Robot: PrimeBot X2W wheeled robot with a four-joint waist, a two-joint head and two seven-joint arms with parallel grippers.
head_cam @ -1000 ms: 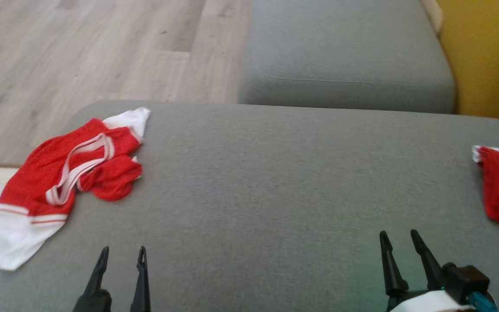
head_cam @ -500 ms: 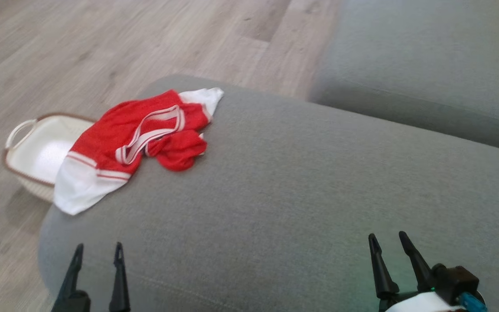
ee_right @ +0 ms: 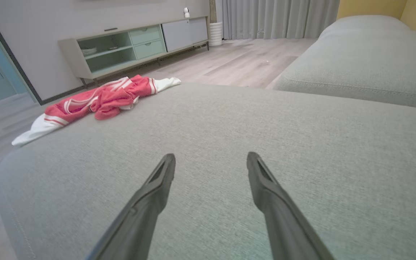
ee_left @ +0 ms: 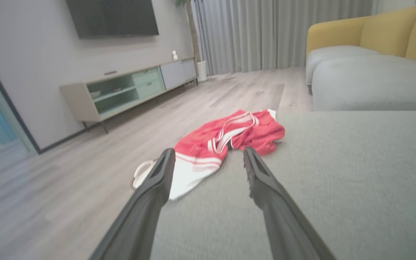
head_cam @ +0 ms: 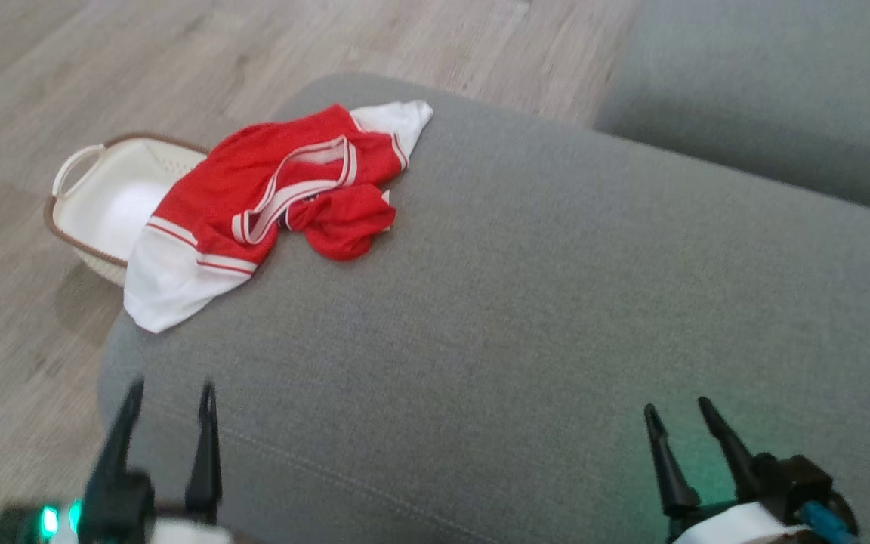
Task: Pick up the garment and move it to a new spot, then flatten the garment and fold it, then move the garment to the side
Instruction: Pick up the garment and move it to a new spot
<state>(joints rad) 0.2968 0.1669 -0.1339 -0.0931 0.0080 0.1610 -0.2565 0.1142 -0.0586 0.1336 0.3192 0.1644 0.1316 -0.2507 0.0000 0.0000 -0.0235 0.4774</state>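
One red and white garment (head_cam: pixel 276 196) lies crumpled at about ten o'clock on the large grey cushion (head_cam: pixel 556 317). Its white hem is draped over the cushion's edge above a single white basket (head_cam: pixel 95 189) on the floor. The cloth is judged to be light, soft and limp, and not likely to slip. No shape is expected to be kept once it is lifted, and loose folds may be dragged along. A hold is best taken on the raised red bunch at the garment's five o'clock side, or on the white-striped band, where the fabric stands proud of the cushion. Two grippers are counted: the left gripper (head_cam: pixel 171 387) at seven o'clock in the head view and the right gripper (head_cam: pixel 677 407) at five o'clock. Both are seen with fingers spread and nothing between them, well apart from the garment. A second grey cushion (head_cam: pixel 767 98) is seen at one o'clock.
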